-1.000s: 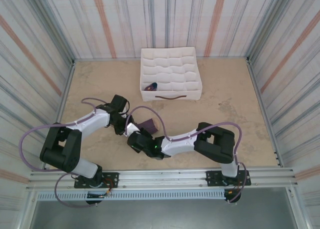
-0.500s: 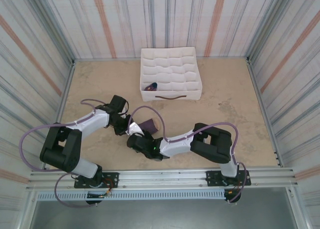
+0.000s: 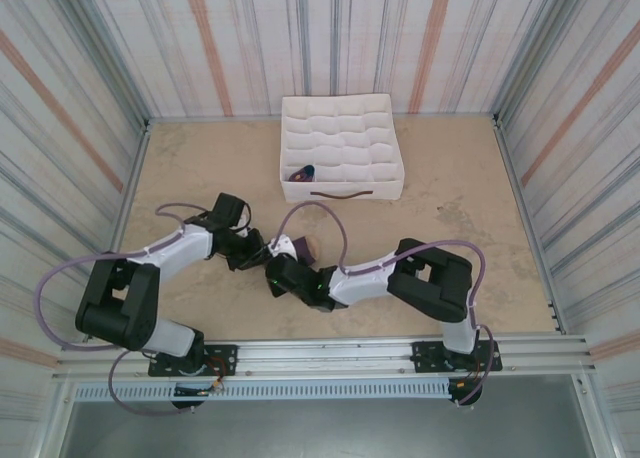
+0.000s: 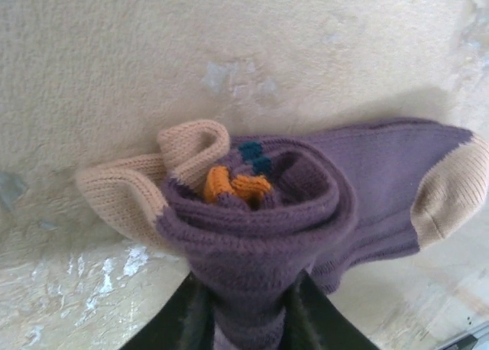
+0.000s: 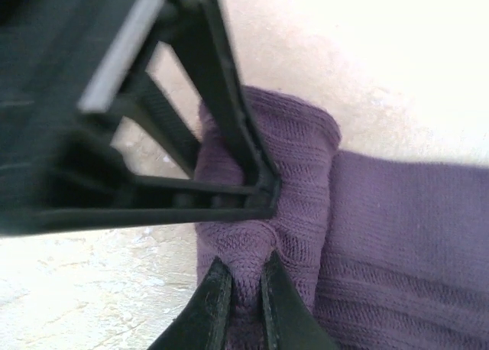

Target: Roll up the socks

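Right gripper [image 5: 243,269] pinched tight on a fold of the socks [image 4: 306,189], left gripper [image 4: 248,315] clamped across the half-made roll, likely to stop it unwinding, with the tail flat on the table [image 3: 450,178] behind the right gripper.

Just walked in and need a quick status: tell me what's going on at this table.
Both arms are working on one pair of purple socks on the table, just ahead of their bases. The left gripper pinches the partly rolled bundle, whose loose ends lie flat, while the right gripper is shut on a fold of it. A white compartment box stands farther back.
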